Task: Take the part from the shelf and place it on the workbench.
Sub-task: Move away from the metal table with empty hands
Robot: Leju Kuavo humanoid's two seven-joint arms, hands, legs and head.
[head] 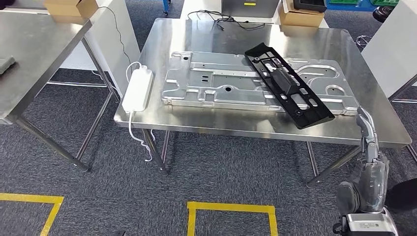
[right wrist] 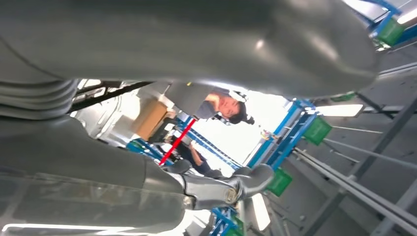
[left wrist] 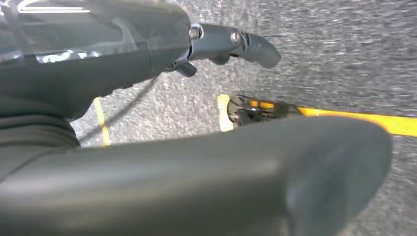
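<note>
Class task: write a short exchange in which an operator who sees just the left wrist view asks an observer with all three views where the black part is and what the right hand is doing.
Operator: I see the left hand over grey carpet and yellow tape. Where is the black part?
Observer: The black part lies diagonally across the silver panel on the workbench.
Operator: And the right hand?
Observer: The right hand holds nothing. It is by the workbench's near right corner, fingers pointing up.
</note>
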